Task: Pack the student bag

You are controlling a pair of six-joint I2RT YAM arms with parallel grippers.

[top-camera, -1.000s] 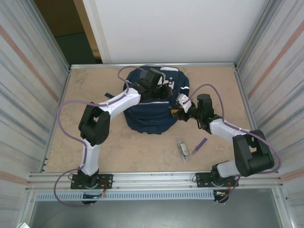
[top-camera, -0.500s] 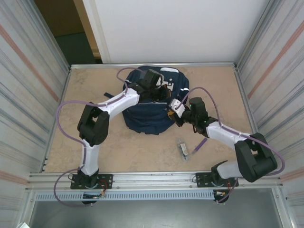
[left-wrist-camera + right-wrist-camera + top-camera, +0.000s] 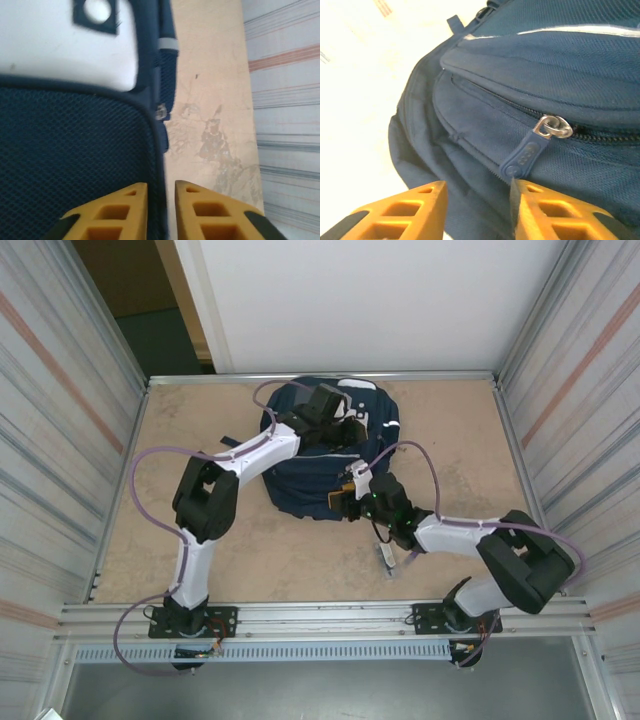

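Student bag is lying in the upper middle of the top view, slumped on the pale table. Your right end effector has been swinging from the bag's right flank to its lower edge. Its fingers are now standing apart, gripping nothing, just below the rubbery blue zipper pull hanging from a metal ring. Your left end effector, closed a moment ago, is parting slightly at the piped edge of the coarse mesh panel, below a smooth white patch. You are likely lining up to unzip; packing is still waiting.
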